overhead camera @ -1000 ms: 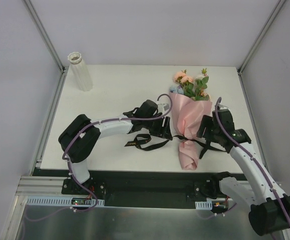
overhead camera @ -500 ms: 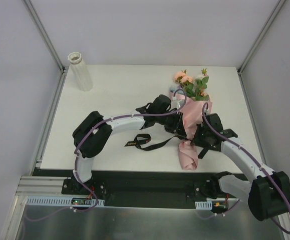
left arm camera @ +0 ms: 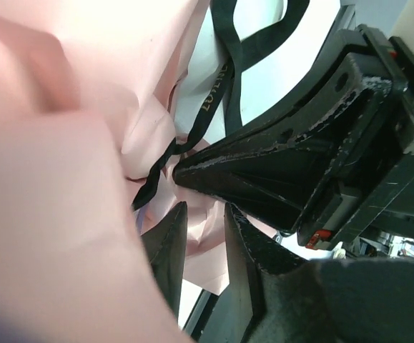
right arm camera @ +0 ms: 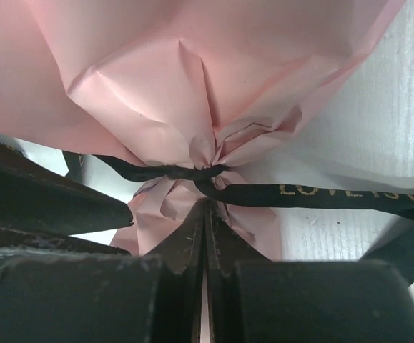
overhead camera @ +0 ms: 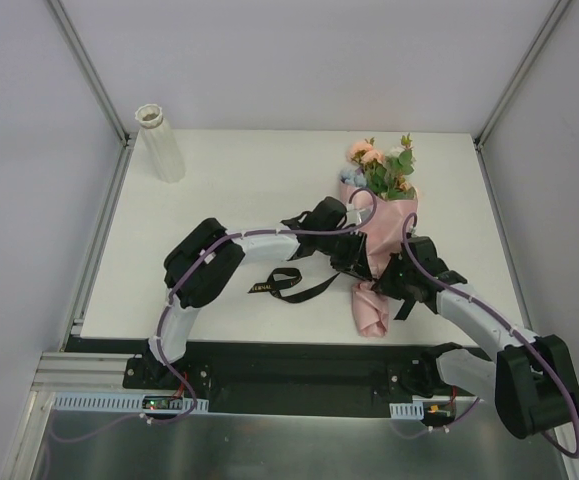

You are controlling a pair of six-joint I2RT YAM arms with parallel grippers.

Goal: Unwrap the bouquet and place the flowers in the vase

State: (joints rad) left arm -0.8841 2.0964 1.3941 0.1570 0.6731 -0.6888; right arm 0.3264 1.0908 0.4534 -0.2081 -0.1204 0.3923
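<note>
Pressing right fingers (right arm camera: 185, 246) fully together, tips resting against crumpled paper just under the knot of a black ribbon with gold lettering (right arm camera: 321, 191); not showing whether anything thin is caught. Holding left fingers (left arm camera: 165, 246) narrowly apart, with nothing held between them. Meeting at the tied waist of a cone-shaped bouquet in pink wrapping paper (overhead camera: 384, 222), lying right of centre on the white counter (overhead camera: 229, 190), pointing its peach and white artificial flowers with green leaves (overhead camera: 381, 170) toward the far edge. Leaving the tall white ribbed vase (overhead camera: 161, 143) standing upright, well apart, at the far left corner.
</note>
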